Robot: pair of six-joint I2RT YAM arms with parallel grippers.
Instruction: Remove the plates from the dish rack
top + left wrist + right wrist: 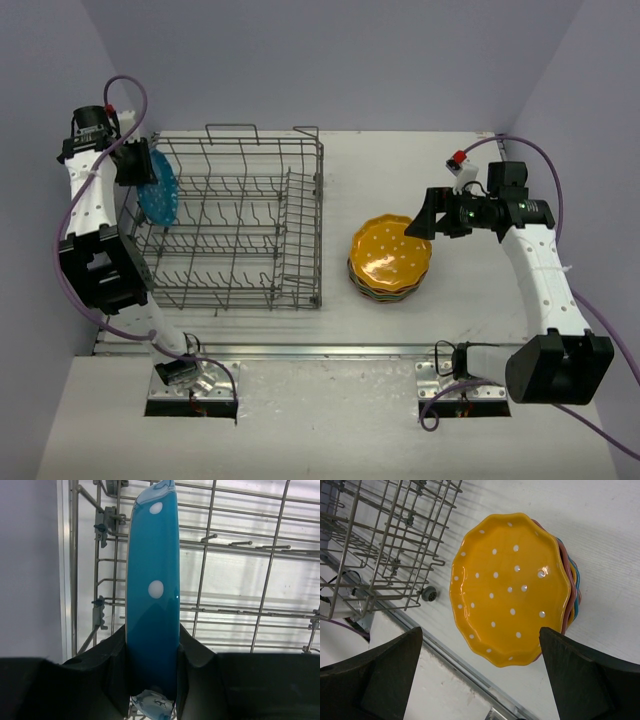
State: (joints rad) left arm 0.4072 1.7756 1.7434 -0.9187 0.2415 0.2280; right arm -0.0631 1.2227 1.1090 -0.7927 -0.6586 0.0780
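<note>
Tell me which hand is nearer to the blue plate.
Left. The left hand is shut on the blue plate at the left end of the rack; the right hand hangs open by the stacked plates, across the table.

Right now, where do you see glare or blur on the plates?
Left wrist: blue plate sharp, pale glare at its top and bottom ends, dish rack behind also in focus. Right wrist: small glare spot on the orange-yellow plate. Top external: even light, a soft sheen on that plate.

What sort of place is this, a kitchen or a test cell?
Probably a lab test cell: plain purple walls box in a white table holding a wire dish rack and stacked plates.
</note>
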